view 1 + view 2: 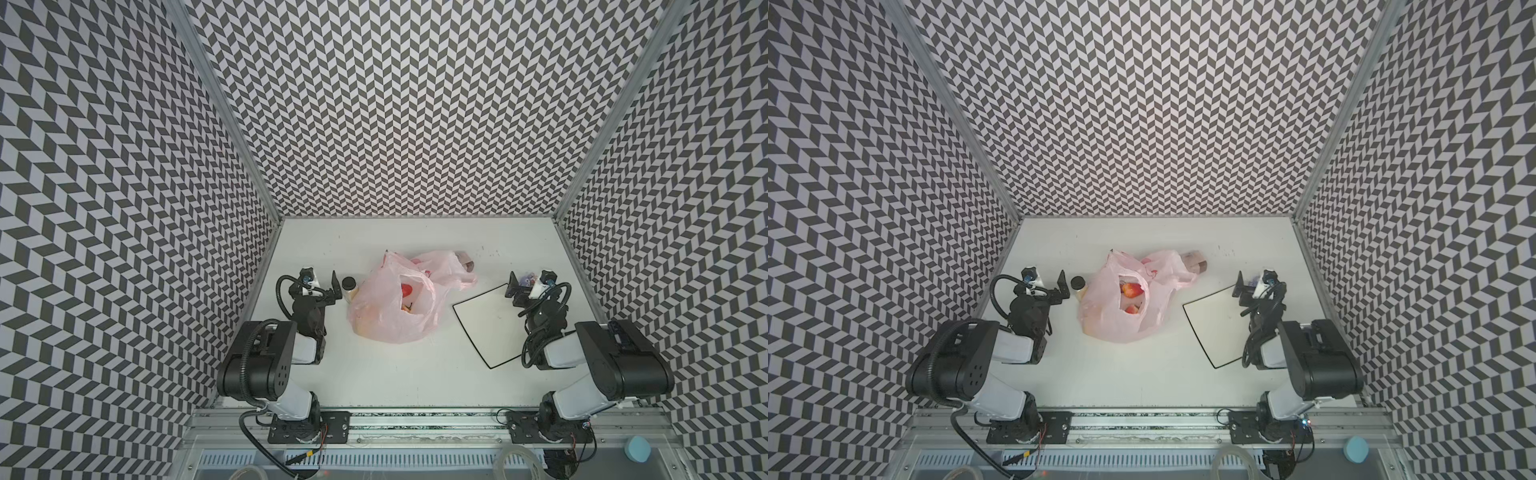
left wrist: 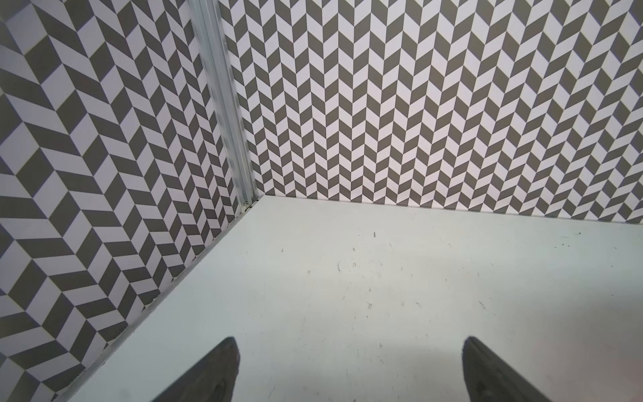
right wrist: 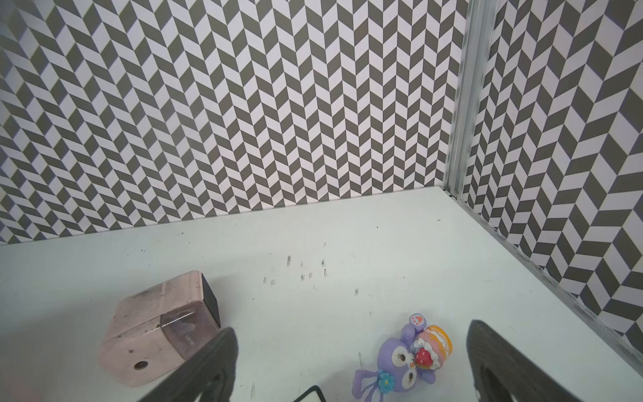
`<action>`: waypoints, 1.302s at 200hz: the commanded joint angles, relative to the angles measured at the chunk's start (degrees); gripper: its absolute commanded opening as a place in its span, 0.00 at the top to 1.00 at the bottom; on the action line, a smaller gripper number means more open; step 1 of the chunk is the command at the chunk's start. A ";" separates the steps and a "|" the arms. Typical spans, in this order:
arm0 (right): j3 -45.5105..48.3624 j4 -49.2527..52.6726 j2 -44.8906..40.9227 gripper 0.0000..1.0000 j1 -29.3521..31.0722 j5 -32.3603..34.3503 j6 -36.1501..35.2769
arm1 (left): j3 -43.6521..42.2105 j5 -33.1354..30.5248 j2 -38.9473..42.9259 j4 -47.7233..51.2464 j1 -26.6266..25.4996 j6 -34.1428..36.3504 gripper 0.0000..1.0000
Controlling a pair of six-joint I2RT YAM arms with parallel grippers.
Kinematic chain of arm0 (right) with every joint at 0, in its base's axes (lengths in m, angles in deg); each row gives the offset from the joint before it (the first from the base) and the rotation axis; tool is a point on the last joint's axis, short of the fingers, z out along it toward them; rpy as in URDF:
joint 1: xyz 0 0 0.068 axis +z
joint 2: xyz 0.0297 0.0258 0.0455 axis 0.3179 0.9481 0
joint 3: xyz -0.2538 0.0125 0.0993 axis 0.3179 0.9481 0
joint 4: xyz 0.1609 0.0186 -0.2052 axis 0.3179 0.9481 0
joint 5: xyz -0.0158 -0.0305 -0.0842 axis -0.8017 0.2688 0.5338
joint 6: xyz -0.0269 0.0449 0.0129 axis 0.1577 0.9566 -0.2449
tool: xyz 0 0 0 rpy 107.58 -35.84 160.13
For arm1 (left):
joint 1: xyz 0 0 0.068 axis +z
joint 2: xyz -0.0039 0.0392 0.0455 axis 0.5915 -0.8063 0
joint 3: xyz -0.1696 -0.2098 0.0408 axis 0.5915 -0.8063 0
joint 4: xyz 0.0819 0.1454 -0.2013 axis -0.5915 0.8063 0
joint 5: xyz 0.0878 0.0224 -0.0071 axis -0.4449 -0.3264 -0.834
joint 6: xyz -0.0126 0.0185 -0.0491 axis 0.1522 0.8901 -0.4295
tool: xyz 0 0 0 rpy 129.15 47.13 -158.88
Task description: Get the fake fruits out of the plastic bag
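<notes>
The plastic bag (image 1: 395, 316) (image 1: 1121, 324), pink and crinkly, lies crumpled mid-table in both top views with its mouth facing up. Through the mouth, red fake fruits (image 1: 1130, 289) show inside, and orange ones lie lower in the bag (image 1: 409, 308). My left gripper (image 1: 319, 280) (image 1: 1045, 279) stands left of the bag, open and apart from it. In the left wrist view the left gripper (image 2: 350, 348) holds nothing and only bare table lies between its fingers. My right gripper (image 1: 531, 280) (image 1: 1256, 280) (image 3: 351, 334) is open and empty at the far right.
A white plate with a black rim (image 1: 490, 332) (image 1: 1217, 328) lies right of the bag. A purple toy figure (image 3: 400, 362) sits below the right gripper. A pink box-shaped device (image 3: 156, 334) (image 1: 465, 264) rests behind the bag. A black-capped bottle (image 1: 348, 286) stands between left gripper and bag.
</notes>
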State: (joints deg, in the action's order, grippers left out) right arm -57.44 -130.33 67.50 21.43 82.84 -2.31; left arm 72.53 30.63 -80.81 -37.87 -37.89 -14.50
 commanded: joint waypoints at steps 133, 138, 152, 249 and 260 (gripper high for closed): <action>-0.42 -2.74 0.22 0.01 0.35 0.94 -0.77 | -0.46 0.25 0.44 -1.71 -0.03 0.25 0.00; -0.40 -2.70 0.30 0.01 0.35 0.96 -0.62 | -0.59 0.30 0.61 -1.74 -0.09 0.29 0.00; -0.03 -3.33 0.18 0.01 0.36 1.00 -0.50 | -1.15 -0.03 0.91 -2.97 -0.06 0.25 0.00; -11.79 50.09 -33.42 0.01 -1.60 9.25 24.91 | 13.83 -2.23 35.28 47.65 0.13 -9.83 0.00; -14.21 54.37 -33.45 0.01 -2.02 4.64 24.39 | 17.80 -0.19 37.56 54.76 0.13 -12.36 0.00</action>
State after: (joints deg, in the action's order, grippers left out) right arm -66.86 -95.55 35.26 20.71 89.28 12.47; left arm 82.86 29.14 -48.00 -5.13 -37.87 -20.03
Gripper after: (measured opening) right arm 0.994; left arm 0.997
